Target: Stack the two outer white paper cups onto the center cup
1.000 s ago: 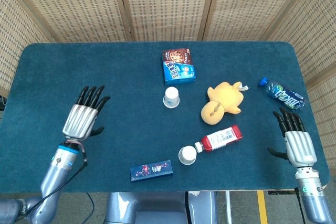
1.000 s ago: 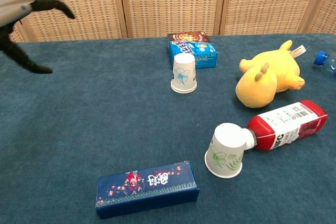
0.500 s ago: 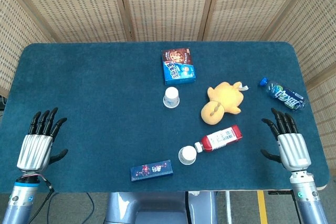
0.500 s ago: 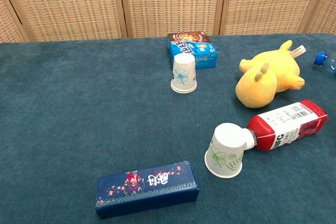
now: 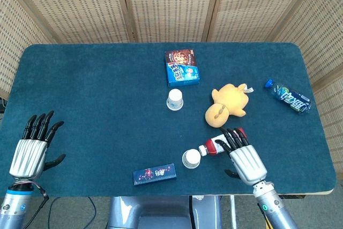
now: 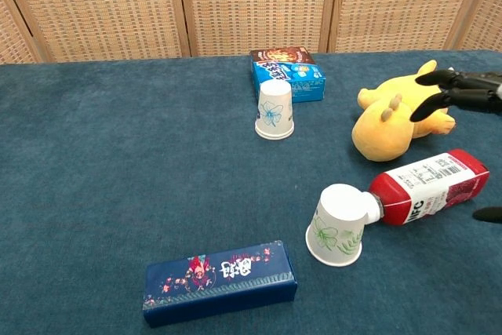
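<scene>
Two white paper cups stand upside down on the blue table. The far cup (image 5: 174,99) (image 6: 274,109) is just in front of a biscuit box. The near cup (image 5: 191,159) (image 6: 340,223) touches the cap of a lying red bottle. My right hand (image 5: 244,157) hovers over that bottle with fingers spread and holds nothing; its fingertips (image 6: 459,88) enter the chest view at the right edge. My left hand (image 5: 32,149) is open near the table's front left edge, out of the chest view.
A blue biscuit box (image 5: 182,67) lies behind the far cup. A yellow plush toy (image 5: 226,104), a red bottle (image 5: 224,142) and a blue water bottle (image 5: 288,96) lie on the right. A dark blue flat box (image 5: 154,174) rests near the front edge.
My right hand has swung left from the table's right edge to above the red bottle. My left hand has drawn back toward the front left and barely shifted since.
</scene>
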`<action>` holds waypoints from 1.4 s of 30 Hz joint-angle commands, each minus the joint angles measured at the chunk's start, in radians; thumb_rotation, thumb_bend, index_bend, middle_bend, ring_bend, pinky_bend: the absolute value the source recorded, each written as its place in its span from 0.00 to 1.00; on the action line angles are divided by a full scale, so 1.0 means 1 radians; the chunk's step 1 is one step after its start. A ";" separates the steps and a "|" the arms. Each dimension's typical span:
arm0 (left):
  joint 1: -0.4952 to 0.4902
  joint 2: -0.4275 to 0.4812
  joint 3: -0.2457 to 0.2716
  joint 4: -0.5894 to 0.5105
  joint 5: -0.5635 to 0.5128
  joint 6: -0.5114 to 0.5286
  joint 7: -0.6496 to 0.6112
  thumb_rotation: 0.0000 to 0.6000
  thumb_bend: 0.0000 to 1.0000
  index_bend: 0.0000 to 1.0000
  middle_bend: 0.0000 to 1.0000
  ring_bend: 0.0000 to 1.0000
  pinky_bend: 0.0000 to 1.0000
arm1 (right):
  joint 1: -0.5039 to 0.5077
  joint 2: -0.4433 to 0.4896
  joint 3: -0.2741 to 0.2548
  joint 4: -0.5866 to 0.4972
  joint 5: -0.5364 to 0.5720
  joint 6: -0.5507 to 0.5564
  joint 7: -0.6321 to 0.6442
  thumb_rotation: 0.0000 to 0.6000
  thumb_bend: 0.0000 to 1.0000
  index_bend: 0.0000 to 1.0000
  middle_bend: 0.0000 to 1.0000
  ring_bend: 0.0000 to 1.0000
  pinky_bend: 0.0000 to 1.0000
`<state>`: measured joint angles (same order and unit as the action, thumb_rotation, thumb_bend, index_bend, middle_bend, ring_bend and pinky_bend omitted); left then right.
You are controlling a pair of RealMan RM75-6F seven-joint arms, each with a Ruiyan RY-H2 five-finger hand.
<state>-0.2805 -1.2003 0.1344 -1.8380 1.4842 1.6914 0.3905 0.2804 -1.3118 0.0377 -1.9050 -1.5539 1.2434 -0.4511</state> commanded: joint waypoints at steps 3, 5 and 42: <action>0.018 0.015 -0.016 -0.003 0.020 -0.013 -0.015 1.00 0.13 0.18 0.00 0.00 0.00 | 0.050 -0.082 0.037 -0.056 0.104 -0.060 -0.130 1.00 0.09 0.24 0.00 0.00 0.00; 0.025 0.019 -0.021 -0.006 0.029 -0.016 -0.019 1.00 0.13 0.18 0.00 0.00 0.00 | 0.062 -0.098 0.047 -0.062 0.133 -0.069 -0.163 1.00 0.09 0.25 0.01 0.00 0.00; 0.102 0.042 -0.109 -0.013 0.094 -0.103 -0.053 1.00 0.13 0.19 0.00 0.00 0.00 | 0.220 -0.292 0.079 0.058 0.452 -0.113 -0.315 1.00 0.11 0.41 0.07 0.00 0.00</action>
<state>-0.1794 -1.1584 0.0259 -1.8510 1.5777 1.5888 0.3382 0.4968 -1.6010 0.1154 -1.8496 -1.1061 1.1309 -0.7652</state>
